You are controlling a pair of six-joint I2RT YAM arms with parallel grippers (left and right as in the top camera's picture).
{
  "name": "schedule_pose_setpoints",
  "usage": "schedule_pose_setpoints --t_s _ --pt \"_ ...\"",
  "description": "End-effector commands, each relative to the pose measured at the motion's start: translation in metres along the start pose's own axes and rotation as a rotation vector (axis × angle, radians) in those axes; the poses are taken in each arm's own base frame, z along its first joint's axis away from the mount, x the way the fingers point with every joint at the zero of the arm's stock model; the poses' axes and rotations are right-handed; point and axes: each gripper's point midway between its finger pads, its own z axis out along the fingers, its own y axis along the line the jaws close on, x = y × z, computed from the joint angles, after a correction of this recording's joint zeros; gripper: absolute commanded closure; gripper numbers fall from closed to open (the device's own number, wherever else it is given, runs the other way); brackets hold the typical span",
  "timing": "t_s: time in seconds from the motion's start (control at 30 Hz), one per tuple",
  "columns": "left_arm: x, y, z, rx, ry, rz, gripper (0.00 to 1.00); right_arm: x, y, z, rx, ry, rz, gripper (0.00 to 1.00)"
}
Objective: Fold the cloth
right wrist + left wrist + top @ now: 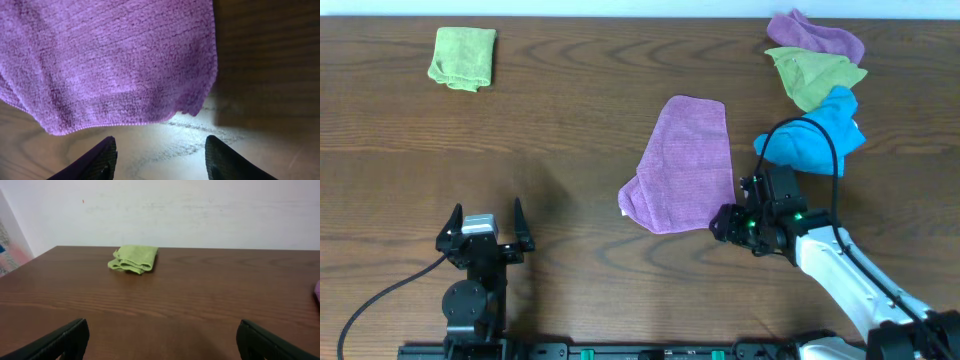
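A purple cloth (685,165) lies on the table's middle, folded over, with a bunched corner at its lower left. My right gripper (724,223) is open and empty just off the cloth's lower right corner. In the right wrist view the cloth (110,65) fills the top, and the open fingers (162,150) sit just short of its hem over bare table. My left gripper (486,228) is open and empty near the front left, far from the cloth; its fingers (162,340) frame bare table.
A folded green cloth (463,57) lies at the back left, also in the left wrist view (133,259). At the back right lie a purple cloth (817,36), a green cloth (813,75) and a blue cloth (820,132).
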Motion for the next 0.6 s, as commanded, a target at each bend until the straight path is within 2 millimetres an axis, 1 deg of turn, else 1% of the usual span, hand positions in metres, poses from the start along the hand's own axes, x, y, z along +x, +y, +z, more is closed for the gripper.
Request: schedule_pose_setpoints --t_s 0.0,0.13,0.2,0.37,0.53,0.57 --pt "0.019 0.008 0.001 -0.045 0.058 0.018 0.04 -0.002 0.0 0.003 -0.02 0.006 0.051 0.43" --pt "0.019 0.008 0.001 -0.045 0.058 0.018 0.05 -0.009 0.001 0.003 -0.024 -0.026 0.057 0.45" --pt "0.019 0.008 0.001 -0.045 0.059 0.018 0.05 -0.013 -0.003 0.005 -0.002 -0.04 0.074 0.45" --pt "0.019 0.008 0.001 -0.045 0.058 0.018 0.05 -0.009 -0.008 0.015 0.015 -0.01 0.089 0.48" --pt "0.019 0.008 0.001 -0.045 0.059 0.018 0.05 -0.014 -0.011 0.022 0.024 -0.021 0.102 0.58" --pt "0.019 0.008 0.001 -0.045 0.059 0.018 0.05 -0.016 -0.012 0.023 0.034 -0.032 0.111 0.62"
